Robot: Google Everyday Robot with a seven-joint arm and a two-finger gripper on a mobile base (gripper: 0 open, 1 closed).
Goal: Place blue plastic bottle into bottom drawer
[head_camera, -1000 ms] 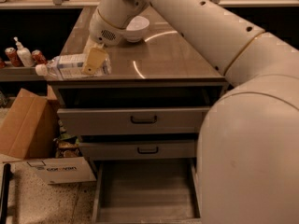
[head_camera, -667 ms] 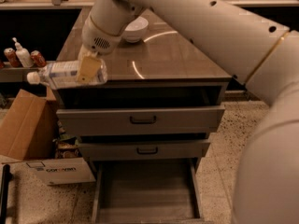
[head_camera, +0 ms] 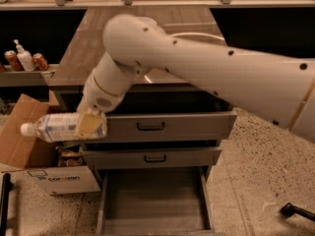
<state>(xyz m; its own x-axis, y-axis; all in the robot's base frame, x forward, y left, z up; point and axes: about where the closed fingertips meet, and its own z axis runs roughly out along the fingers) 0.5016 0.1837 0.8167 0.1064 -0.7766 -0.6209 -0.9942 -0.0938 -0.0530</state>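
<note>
1. Now the blue plastic bottle (head_camera: pixel 55 127) hangs lower than it did a second ago. It has left the edge of the counter (head_camera: pixel 81 53) and dropped level with the front of the top drawer (head_camera: pixel 197 124). It lies flat, white cap pointing left above the cardboard box (head_camera: pixel 22 149).
2. The claw (head_camera: pixel 90 124) is clamped across the bottle's right end, just off the cabinet's left front corner.
3. The bottom drawer (head_camera: pixel 155 200) stands pulled out, below and to the right of the bottle. I'd say the carry is well along, with a move right and down yet to come.
4. The arm (head_camera: pixel 211 68) reaches in from the right, bends over the counter and turns down-left to the claw.
</note>
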